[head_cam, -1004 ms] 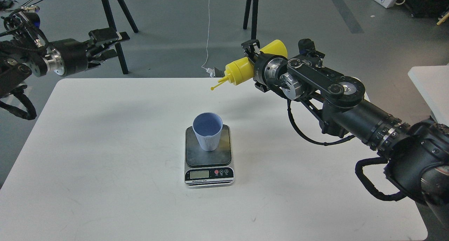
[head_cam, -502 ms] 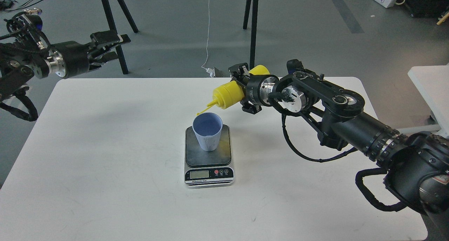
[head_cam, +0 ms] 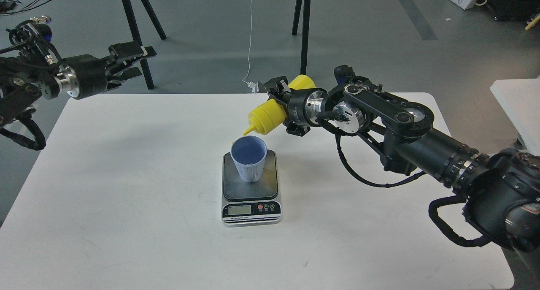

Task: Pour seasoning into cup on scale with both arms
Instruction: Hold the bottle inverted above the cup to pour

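Observation:
The light-blue cup (head_cam: 249,158) stands upright on the dark platform of the scale (head_cam: 250,188) at the middle of the white table (head_cam: 126,197). My right gripper (head_cam: 282,96) is shut on the yellow seasoning bottle (head_cam: 270,114). The bottle is tilted, nozzle down and to the left, with its tip just above the cup's far rim. My left gripper (head_cam: 135,60) hangs high at the far left, beyond the table's back edge, fingers slightly apart and empty.
The scale's silver front with LCD and buttons faces me. Black trestle legs (head_cam: 304,28) and a white cable stand on the floor behind the table. Another white table edge (head_cam: 517,104) is at the right.
My right arm has brought the bottle down and to the left, from high behind the scale to right over the cup's rim, nozzle tipped lower. The left arm has barely moved.

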Robot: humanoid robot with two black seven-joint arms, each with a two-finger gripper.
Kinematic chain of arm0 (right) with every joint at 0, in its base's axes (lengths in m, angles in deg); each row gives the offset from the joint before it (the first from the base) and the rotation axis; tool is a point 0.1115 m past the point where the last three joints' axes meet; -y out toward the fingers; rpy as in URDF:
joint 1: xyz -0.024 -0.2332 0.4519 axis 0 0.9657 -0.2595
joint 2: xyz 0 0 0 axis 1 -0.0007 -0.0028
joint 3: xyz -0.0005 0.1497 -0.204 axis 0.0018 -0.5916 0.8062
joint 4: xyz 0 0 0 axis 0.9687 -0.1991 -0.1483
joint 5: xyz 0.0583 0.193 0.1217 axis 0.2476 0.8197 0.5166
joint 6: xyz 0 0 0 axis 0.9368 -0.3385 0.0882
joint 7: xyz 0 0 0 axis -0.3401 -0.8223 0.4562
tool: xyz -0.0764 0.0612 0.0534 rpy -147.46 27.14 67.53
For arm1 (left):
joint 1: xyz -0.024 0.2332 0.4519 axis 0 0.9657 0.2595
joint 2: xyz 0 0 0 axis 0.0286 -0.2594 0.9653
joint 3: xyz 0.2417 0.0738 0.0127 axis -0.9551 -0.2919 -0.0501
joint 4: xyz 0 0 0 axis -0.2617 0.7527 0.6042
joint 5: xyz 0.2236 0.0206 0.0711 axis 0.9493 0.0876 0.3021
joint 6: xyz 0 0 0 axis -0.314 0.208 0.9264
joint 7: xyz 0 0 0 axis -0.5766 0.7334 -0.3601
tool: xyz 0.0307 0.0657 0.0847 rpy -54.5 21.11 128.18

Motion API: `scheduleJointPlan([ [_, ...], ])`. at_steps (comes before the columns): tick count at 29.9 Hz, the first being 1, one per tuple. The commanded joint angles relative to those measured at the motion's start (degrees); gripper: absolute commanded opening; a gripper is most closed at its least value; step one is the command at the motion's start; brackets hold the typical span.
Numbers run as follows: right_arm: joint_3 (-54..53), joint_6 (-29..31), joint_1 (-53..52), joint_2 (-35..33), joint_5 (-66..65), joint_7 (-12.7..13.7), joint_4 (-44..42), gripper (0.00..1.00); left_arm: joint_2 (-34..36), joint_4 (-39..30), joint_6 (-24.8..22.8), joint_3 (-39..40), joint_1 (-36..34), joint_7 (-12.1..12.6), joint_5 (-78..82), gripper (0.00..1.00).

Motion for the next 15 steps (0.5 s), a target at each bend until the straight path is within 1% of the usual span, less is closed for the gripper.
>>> scheduleJointPlan([
  [1, 2.2, -0.1, -2.1, 0.0, 0.0, -0.2, 0.0, 0.02, -0.1, 0.0, 0.0, 0.0, 0.1, 0.0, 0.0, 0.87],
  [15, 6.3, 0.0, -3.7, 0.0, -4.4, -0.3, 0.9, 0.02, -0.1, 0.0, 0.0, 0.0, 0.6, 0.0, 0.0, 0.89],
])
